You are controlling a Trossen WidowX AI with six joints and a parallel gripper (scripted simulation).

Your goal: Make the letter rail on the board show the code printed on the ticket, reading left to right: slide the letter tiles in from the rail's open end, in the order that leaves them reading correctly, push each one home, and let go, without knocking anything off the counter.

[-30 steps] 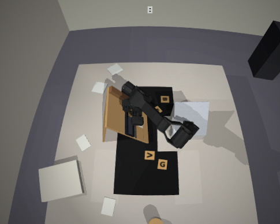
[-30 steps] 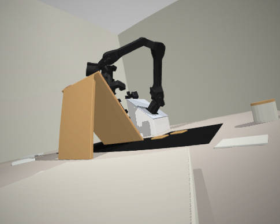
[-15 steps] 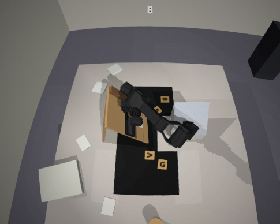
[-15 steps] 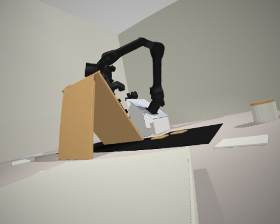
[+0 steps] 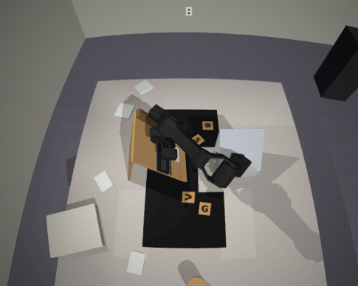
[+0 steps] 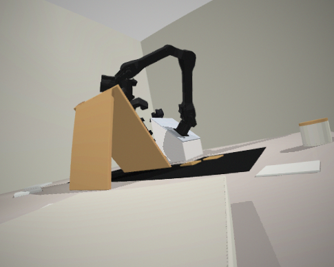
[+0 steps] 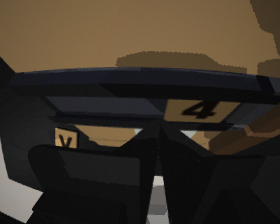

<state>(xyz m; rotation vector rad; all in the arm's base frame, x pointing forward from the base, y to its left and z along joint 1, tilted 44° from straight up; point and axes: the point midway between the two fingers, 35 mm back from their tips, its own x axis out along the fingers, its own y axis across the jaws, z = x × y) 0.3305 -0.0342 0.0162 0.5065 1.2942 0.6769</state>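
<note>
The black letter rail (image 5: 163, 164) (image 7: 141, 75) runs across the tilted wooden board (image 5: 141, 151) (image 6: 92, 144). A tile marked 4 (image 7: 203, 110) sits in the rail, right of the middle in the wrist view, with bare rail to its left. My gripper (image 7: 158, 125) is shut and empty, its tips at the rail's lower edge near the tile's left side. The V tile (image 5: 188, 197) (image 7: 66, 138) and G tile (image 5: 204, 208) lie on the black mat. The B tile (image 5: 207, 125) and 5 tile (image 5: 198, 139) lie on the other side. A white ticket (image 5: 177, 155) is partly hidden; its print is unreadable.
The black mat (image 5: 184, 232) (image 6: 244, 162) lies under the board. A pale sloped block (image 5: 246, 145) (image 6: 192, 149) stands by the arm's base. A large cream box (image 5: 74, 232) (image 6: 144, 220), several white cards and a wood-topped cylinder (image 5: 196, 281) (image 6: 314, 134) are around the counter.
</note>
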